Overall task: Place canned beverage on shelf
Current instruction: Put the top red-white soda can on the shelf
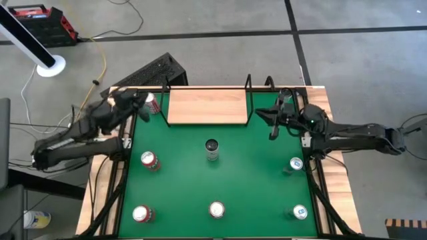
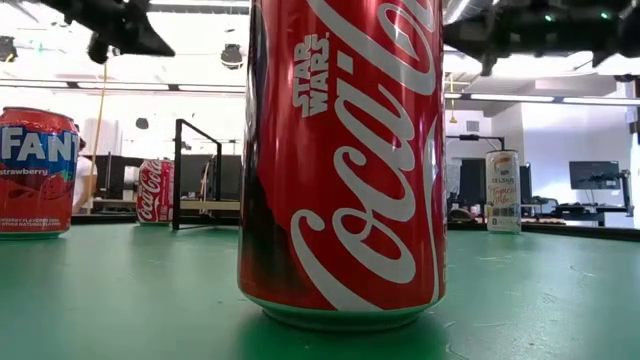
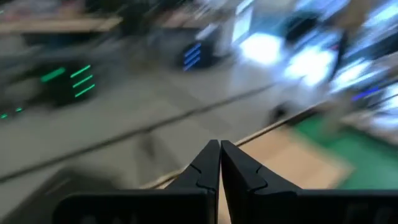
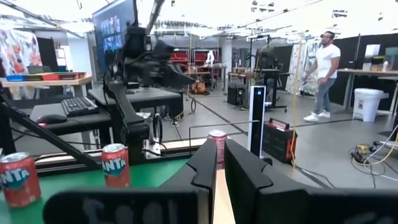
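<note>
The shelf (image 1: 207,107), a light-wood board with black rails, lies at the table's far edge. Several cans stand upright on their bases on the green felt. A red one (image 1: 151,103) is beside the shelf's left end, a dark-topped one (image 1: 211,149) is mid-table, and a Coca-Cola can (image 2: 340,160) is close to the low camera. My left gripper (image 1: 139,111) (image 3: 220,149) is raised near the shelf's left end, shut and holding nothing. My right gripper (image 1: 272,125) (image 4: 221,152) hovers off the shelf's right end, pointing toward the table's left. Its fingers are all but together with nothing between them.
More cans stand along the near edge (image 1: 141,213) (image 1: 299,212), at the left (image 1: 149,160) and at the right (image 1: 295,164). Black frame rails rise at both shelf ends (image 1: 248,83). A person (image 4: 323,68) stands in the room beyond the table.
</note>
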Controlling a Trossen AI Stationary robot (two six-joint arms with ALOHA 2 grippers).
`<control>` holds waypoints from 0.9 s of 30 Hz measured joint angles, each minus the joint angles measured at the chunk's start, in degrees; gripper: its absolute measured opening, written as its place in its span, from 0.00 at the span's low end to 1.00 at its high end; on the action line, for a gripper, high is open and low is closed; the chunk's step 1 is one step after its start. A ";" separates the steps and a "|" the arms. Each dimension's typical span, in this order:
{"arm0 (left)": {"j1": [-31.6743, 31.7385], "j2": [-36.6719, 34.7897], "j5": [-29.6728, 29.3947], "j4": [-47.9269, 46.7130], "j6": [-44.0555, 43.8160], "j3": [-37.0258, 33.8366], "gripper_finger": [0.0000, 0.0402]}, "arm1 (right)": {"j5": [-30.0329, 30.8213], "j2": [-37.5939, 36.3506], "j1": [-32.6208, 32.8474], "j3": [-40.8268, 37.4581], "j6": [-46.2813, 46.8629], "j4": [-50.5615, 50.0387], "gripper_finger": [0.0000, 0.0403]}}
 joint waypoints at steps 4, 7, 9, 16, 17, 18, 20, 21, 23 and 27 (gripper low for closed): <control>5.31 11.04 -1.49 -15.34 1.18 12.26 0.02 | -0.04 5.82 1.50 5.61 -0.63 -0.30 0.14; 10.97 18.90 1.78 -22.77 2.50 19.80 0.08 | -0.04 9.51 3.04 9.63 -2.61 -2.19 0.14; 15.76 23.57 4.67 -27.38 3.09 23.90 0.15 | -0.04 11.59 4.05 12.02 -4.18 -4.34 0.14; 31.32 35.80 22.09 -35.67 2.07 32.60 0.46 | -0.08 16.48 7.53 18.55 -5.16 -12.81 0.14; 32.51 37.18 23.65 -35.75 2.10 33.26 0.50 | -0.09 16.89 7.95 19.13 -5.16 -13.66 0.14; 33.52 38.42 24.78 -35.80 2.08 33.75 0.54 | -0.09 17.25 8.30 19.59 -5.22 -14.33 0.14; 35.07 40.41 25.16 -36.17 1.80 33.99 0.60 | -0.09 17.75 9.08 20.19 -5.50 -15.18 0.14; 35.71 41.34 25.14 -36.47 1.22 33.99 0.63 | -0.09 17.98 9.43 20.32 -5.55 -15.31 0.14; 36.63 43.37 25.10 -37.56 -0.58 33.99 0.67 | -0.07 18.34 10.11 20.35 -5.55 -15.47 0.14; 37.72 47.29 25.07 -40.44 -2.78 33.99 0.72 | -0.05 18.39 11.32 20.35 -5.57 -15.79 0.14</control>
